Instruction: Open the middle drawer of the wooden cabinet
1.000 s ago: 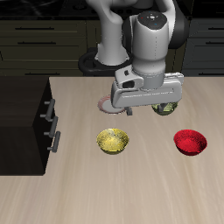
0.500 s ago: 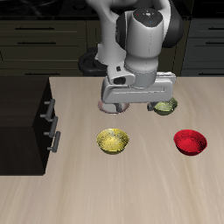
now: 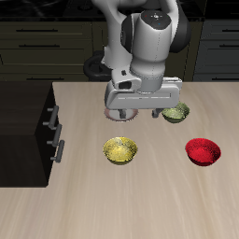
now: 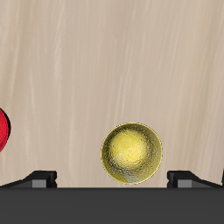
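Three small bowls sit on the pale wood-grain table (image 3: 140,201): a glossy yellow bowl (image 3: 120,149) with a speckled inside, a shiny red bowl (image 3: 203,150) beside it, and an olive-green bowl (image 3: 175,113) farther back, partly hidden by the arm. No writing or labels can be read anywhere. A round plate (image 3: 116,113) with a pinkish rim lies under the gripper, mostly covered.

The wooden cabinet (image 3: 23,131) is a boxy, nearly black block at the table's side, its drawers stacked and marked by short silver bar handles. The middle drawer (image 3: 51,137) sits in the second tier, flush with the cabinet front and closed.

The white and grey arm reaches forward from the table's back with its wrist pointing straight down, well apart from the cabinet. The gripper (image 3: 138,114) hangs above the table between the plate and the green bowl. In the wrist view its two dark fingertips (image 4: 42,178) stand far apart with bare table and the yellow bowl (image 4: 131,152) between them, so the jaws are spread and hold nothing. A slice of the red bowl (image 4: 3,131) shows at the frame edge.
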Available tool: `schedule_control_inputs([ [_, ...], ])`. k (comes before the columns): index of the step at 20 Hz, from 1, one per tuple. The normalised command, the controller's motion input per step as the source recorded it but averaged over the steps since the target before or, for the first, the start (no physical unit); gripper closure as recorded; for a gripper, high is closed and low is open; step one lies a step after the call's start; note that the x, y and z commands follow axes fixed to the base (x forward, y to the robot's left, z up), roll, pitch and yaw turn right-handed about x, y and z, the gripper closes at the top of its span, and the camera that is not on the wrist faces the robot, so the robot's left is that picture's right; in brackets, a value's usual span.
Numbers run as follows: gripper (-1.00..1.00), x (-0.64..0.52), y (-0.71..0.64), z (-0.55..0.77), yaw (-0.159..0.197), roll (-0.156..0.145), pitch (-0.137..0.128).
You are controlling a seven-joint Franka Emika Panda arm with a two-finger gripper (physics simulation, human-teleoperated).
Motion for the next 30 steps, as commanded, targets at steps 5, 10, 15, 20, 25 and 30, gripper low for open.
schedule_control_inputs([
  [5,-1.0,-0.02,-0.05,-0.27,0.049,-0.044,0.016],
  [10,-1.0,0.03,-0.03,-0.22,-0.004,0.002,0.037],
  [15,-1.0,0.0,-0.04,-0.16,0.086,-0.045,0.006],
  [20,-1.0,0.01,-0.12,-0.14,0.055,-0.05,0.004],
  [25,-1.0,0.01,-0.15,-0.14,0.103,-0.104,0.003],
  [30,-1.0,-0.02,-0.22,-0.09,0.073,-0.125,0.014],
])
